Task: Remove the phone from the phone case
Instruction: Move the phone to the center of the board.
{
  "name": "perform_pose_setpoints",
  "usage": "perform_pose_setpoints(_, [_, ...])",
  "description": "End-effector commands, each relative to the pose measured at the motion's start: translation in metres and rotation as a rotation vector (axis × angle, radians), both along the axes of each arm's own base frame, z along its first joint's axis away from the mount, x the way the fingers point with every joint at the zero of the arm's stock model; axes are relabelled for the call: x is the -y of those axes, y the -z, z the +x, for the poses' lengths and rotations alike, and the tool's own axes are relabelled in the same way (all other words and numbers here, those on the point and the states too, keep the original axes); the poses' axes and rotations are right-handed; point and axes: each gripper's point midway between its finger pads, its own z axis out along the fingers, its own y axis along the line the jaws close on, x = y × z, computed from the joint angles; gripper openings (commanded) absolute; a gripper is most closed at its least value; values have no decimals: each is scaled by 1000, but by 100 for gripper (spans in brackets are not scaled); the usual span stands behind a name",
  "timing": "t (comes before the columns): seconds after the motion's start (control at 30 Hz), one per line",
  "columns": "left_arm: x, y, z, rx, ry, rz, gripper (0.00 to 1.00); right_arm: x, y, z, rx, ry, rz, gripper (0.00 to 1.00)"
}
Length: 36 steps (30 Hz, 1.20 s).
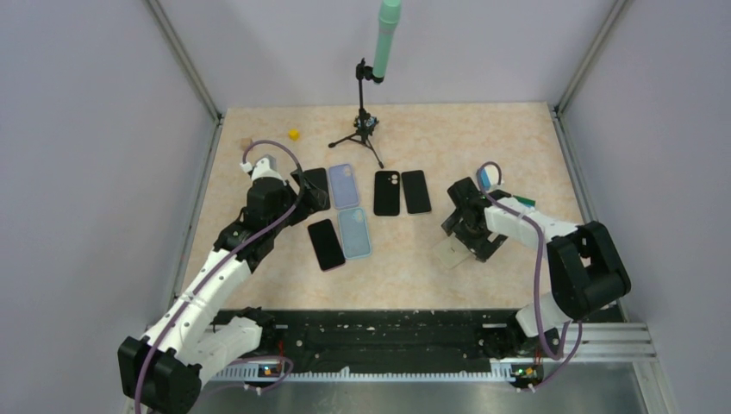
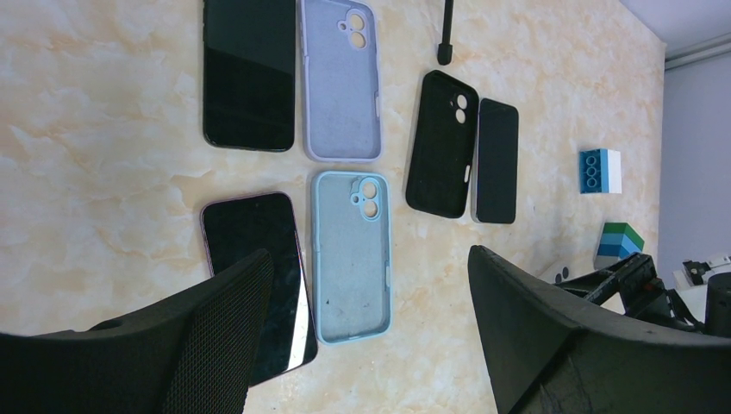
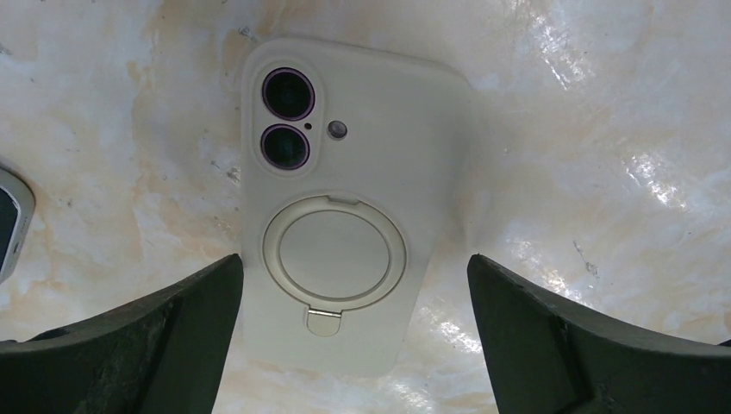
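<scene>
A cream phone case (image 3: 345, 216) with a ring stand lies back-up on the table, and the phone's two camera lenses (image 3: 287, 112) show through it. It also shows in the top view (image 1: 450, 253). My right gripper (image 3: 353, 263) is open just above it, jaws either side of its near end. My left gripper (image 2: 369, 254) is open and empty above an empty light blue case (image 2: 350, 254) and a bare dark phone (image 2: 259, 276). In the top view the left gripper (image 1: 306, 191) is at the left of the phone row and the right gripper (image 1: 465, 228) at the right.
An empty lavender case (image 2: 341, 82), a black case (image 2: 441, 142) and two more bare phones (image 2: 248, 73) (image 2: 496, 159) lie in a row. A small tripod (image 1: 368, 129) stands at the back. A yellow block (image 1: 294, 134), a blue block (image 2: 599, 170) and a green block (image 2: 616, 240) lie around.
</scene>
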Motion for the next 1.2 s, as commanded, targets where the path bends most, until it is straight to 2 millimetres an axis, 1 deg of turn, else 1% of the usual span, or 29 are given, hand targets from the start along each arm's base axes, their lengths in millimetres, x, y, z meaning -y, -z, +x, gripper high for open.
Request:
perform_pose_setpoints(0.0, [0,-13,4,54,3,-13,84,-4,2,7,14,55,54,99])
perform_pose_setpoints(0.2, [-1,-12,3,53,2,-10,84,-7,9,12,2,58,55,99])
perform_pose_setpoints(0.43, [-1,-12,4,51,3,-11,84,-5,15,11,-30,48,33,98])
perform_pose_setpoints(0.53, [-1,-14,4,57,1,-13,84,-5,16,12,-24,28,30,90])
perform_pose_setpoints(0.7, [-2,-17,3,71,-6,-16,84,-1,19,9,-27,-4,7,69])
perform_pose_setpoints(0.73, [-3,-17,3,74,-7,-17,84,0,19,8,-28,-17,4,63])
perform_pose_setpoints(0.8, [-2,-17,3,73,-6,-20,84,-4,20,10,-22,-88,14,55])
perform_pose_setpoints(0.9, [2,-18,2,74,21,-25,84,-11,18,15,3,-230,29,54])
perform_pose_setpoints(1.0, [5,-18,3,72,33,-32,84,-20,13,15,12,-442,25,55])
perform_pose_setpoints(1.1, [6,-17,4,70,34,-36,84,-35,13,5,-38,-643,50,55])
perform_pose_setpoints(1.17, [7,-17,5,71,35,-40,84,-37,13,-2,-73,-726,-13,55])
